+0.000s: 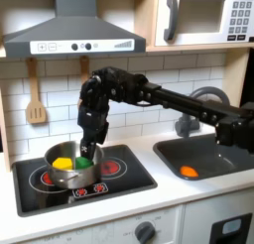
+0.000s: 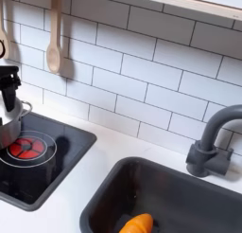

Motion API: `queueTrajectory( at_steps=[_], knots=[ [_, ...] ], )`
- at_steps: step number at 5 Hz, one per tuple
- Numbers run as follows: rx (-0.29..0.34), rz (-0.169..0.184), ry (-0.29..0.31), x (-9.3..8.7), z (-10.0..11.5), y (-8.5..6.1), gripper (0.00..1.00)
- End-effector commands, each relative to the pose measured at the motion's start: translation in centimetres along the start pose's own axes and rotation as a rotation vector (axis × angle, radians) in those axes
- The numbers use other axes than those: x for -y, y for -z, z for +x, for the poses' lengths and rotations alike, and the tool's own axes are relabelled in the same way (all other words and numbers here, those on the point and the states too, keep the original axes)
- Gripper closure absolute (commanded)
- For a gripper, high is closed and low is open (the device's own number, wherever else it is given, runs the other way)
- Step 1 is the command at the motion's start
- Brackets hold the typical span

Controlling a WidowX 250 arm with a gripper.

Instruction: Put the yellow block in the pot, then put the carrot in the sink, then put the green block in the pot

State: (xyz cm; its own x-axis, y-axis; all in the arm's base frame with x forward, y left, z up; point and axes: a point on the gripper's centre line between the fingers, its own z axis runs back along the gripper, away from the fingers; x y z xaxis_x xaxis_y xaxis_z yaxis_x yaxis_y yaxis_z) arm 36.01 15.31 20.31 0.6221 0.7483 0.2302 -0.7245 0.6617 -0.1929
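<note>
Jaws are looking spread apart and empty on your gripper [image 1: 88,149], which is reaching down into the pot [image 1: 62,175] on the stove [image 1: 119,183]. You're seeing the yellow block [image 1: 63,164] and green block [image 1: 83,162] sitting inside together, and the carrot [image 1: 188,171] is lying in the sink [image 1: 223,161].

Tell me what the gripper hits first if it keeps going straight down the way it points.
Probably the green block, lying in the pot beside the yellow block. The gripper points down inside the pot's right side in the first exterior view; depth is unclear, so it might meet the pot's floor instead.
</note>
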Motion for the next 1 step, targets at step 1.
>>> queueTrajectory(
  at_steps=[1],
  knots=[
    [0.000, 0.000, 0.002, 0.00, 0.00, 0.00, 0.00]
  ],
)
